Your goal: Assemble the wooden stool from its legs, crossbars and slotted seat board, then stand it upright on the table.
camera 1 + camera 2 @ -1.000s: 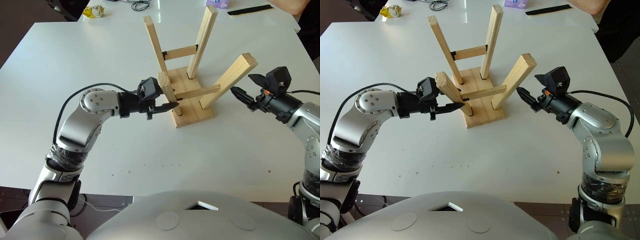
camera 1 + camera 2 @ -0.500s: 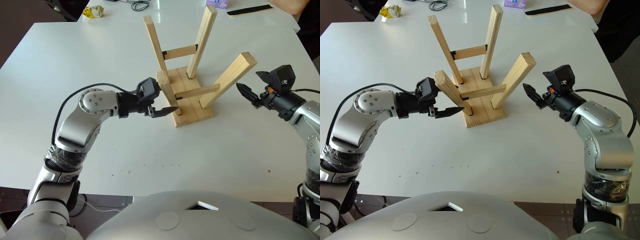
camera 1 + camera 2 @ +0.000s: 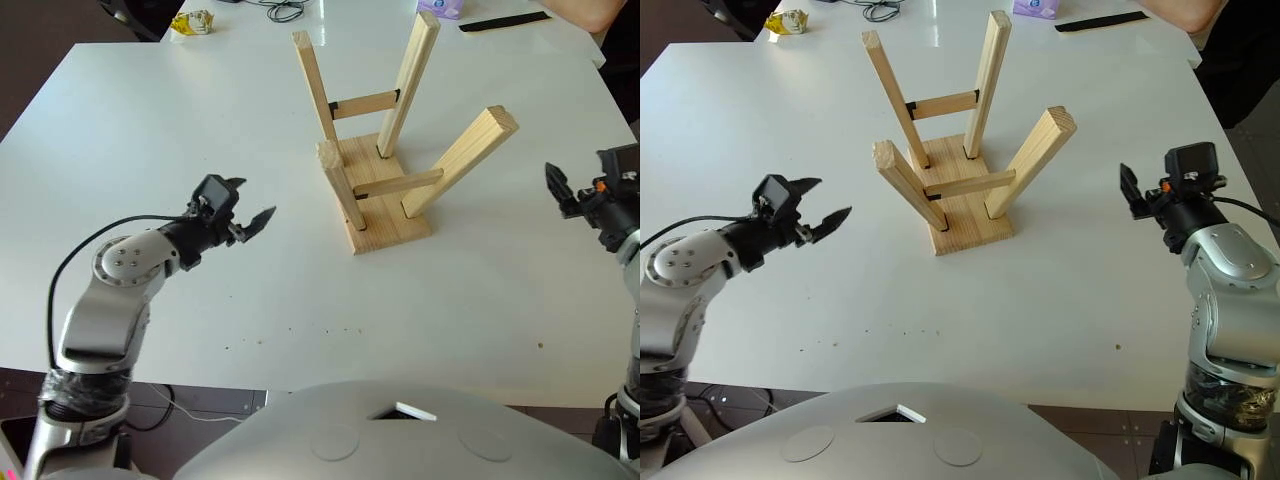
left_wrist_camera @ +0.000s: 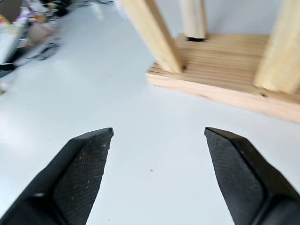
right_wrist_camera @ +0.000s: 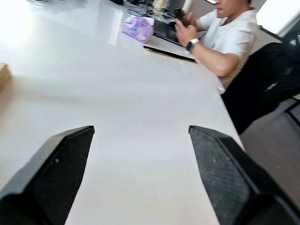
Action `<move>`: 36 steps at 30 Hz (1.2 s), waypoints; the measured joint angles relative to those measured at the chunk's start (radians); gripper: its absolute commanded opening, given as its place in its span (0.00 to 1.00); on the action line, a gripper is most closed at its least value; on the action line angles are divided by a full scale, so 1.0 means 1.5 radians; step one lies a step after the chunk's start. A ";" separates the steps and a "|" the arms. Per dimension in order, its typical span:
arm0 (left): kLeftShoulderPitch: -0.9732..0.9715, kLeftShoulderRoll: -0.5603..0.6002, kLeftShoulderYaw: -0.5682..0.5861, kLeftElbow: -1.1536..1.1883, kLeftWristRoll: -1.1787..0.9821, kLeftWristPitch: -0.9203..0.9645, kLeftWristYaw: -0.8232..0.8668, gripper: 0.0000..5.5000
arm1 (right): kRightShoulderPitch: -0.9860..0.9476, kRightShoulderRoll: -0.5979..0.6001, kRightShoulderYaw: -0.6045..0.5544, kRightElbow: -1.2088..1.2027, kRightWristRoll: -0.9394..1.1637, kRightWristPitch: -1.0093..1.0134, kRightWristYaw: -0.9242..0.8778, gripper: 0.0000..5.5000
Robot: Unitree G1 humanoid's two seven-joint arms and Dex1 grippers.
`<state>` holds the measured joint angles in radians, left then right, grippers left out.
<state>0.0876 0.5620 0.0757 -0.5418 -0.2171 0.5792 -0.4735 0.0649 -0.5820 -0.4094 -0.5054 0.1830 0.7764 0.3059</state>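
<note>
Stool [image 3: 372, 160] upturned, four legs [image 3: 408, 72], two crossbars [image 3: 362, 103]

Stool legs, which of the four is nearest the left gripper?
The front leg at the seat board's corner facing the left gripper; the other three legs stand farther back or to the right.

A white table [image 3: 150, 130] carries along its far edge a crumpled yellow packet [image 3: 190, 22] near the far left corner, a tangle of dark cables [image 3: 285, 10] to the right of it, a purple pouch [image 5: 138, 29] farther right, and a flat black strip [image 3: 503, 21] just beside the pouch.
</note>
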 measured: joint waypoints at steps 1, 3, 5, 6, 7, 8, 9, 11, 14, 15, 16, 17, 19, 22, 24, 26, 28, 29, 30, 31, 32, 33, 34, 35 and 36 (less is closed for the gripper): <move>-0.002 -0.035 -0.005 -0.013 0.015 0.005 0.043 0.66 | -0.002 0.005 -0.005 0.009 -0.005 -0.007 -0.011 0.68; -0.008 -0.112 -0.030 -0.049 0.052 0.026 0.143 0.66 | -0.014 0.019 -0.014 0.034 -0.018 -0.027 -0.037 0.68; -0.014 -0.141 -0.049 -0.070 0.064 0.045 0.179 0.66 | -0.034 0.019 -0.014 0.053 -0.021 -0.046 -0.046 0.68; -0.016 -0.145 -0.052 -0.077 0.067 0.053 0.185 0.66 | -0.043 0.019 -0.012 0.061 -0.021 -0.055 -0.047 0.68; -0.019 -0.144 -0.052 -0.081 0.071 0.061 0.186 0.66 | -0.053 0.019 -0.006 0.069 -0.022 -0.061 -0.047 0.68; -0.024 -0.143 -0.052 -0.085 0.072 0.072 0.186 0.66 | -0.063 0.019 0.011 0.077 -0.026 -0.069 -0.047 0.68; -0.032 -0.141 -0.055 -0.088 0.071 0.086 0.183 0.66 | -0.076 0.021 0.036 0.081 -0.030 -0.069 -0.045 0.68; -0.076 -0.138 -0.087 -0.102 0.065 0.126 0.169 0.66 | -0.108 0.045 0.127 0.068 -0.029 -0.061 -0.033 0.68; -0.162 -0.155 -0.159 -0.114 0.049 0.192 0.154 0.66 | -0.130 0.089 0.276 -0.002 -0.020 -0.010 -0.011 0.68; -0.195 -0.156 -0.162 -0.109 0.058 0.237 0.157 0.66 | -0.129 0.090 0.306 -0.027 -0.020 0.021 -0.011 0.68; -0.211 -0.158 -0.163 -0.107 0.061 0.270 0.159 0.66 | -0.127 0.089 0.321 -0.043 -0.021 0.046 -0.013 0.68; -0.222 -0.161 -0.164 -0.105 0.063 0.299 0.165 0.66 | -0.127 0.085 0.330 -0.050 -0.023 0.067 -0.014 0.68; -0.247 -0.174 -0.164 -0.103 0.074 0.347 0.178 0.66 | -0.125 0.076 0.347 -0.063 -0.033 0.105 -0.018 0.68; -0.280 -0.174 -0.179 -0.084 0.091 0.368 0.184 0.66 | -0.121 0.071 0.358 -0.074 -0.046 0.137 -0.021 0.68; -0.285 -0.169 -0.189 -0.074 0.097 0.358 0.183 0.66 | -0.117 0.072 0.359 -0.074 -0.050 0.140 -0.027 0.68; -0.285 -0.157 -0.194 -0.055 0.103 0.319 0.173 0.66 | -0.113 0.075 0.359 -0.075 -0.056 0.140 -0.033 0.68; -0.285 -0.143 -0.191 -0.031 0.104 0.282 0.160 0.66 | -0.103 0.080 0.354 -0.083 -0.060 0.135 -0.042 0.68; -0.281 -0.137 -0.184 -0.015 0.103 0.262 0.153 0.66 | -0.092 0.085 0.348 -0.094 -0.065 0.125 -0.048 0.68; -0.273 -0.130 -0.175 -0.003 0.104 0.241 0.150 0.66 | -0.078 0.086 0.334 -0.107 -0.071 0.111 -0.055 0.68; -0.260 -0.114 -0.158 0.003 0.105 0.221 0.149 0.66 | -0.065 0.087 0.305 -0.116 -0.075 0.106 -0.066 0.68; -0.244 -0.098 -0.134 0.005 0.108 0.200 0.149 0.66 | -0.047 0.086 0.270 -0.124 -0.082 0.103 -0.077 0.68; -0.230 -0.087 -0.115 0.005 0.112 0.183 0.150 0.66 | -0.034 0.087 0.240 -0.128 -0.086 0.100 -0.082 0.68; -0.206 -0.077 -0.084 0.005 0.118 0.161 0.152 0.66 | -0.014 0.086 0.192 -0.132 -0.090 0.095 -0.086 0.68; -0.184 -0.067 -0.057 0.005 0.121 0.144 0.155 0.66 | 0.004 0.084 0.146 -0.132 -0.096 0.088 -0.091 0.68; -0.164 -0.062 -0.032 0.005 0.123 0.131 0.157 0.66 | 0.018 0.080 0.104 -0.132 -0.098 0.083 -0.094 0.68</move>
<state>-0.1585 0.4684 0.0271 -0.5346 -0.0328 0.7752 -0.2387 0.0922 -0.4624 -0.2534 -0.7033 0.0353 0.9007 0.1653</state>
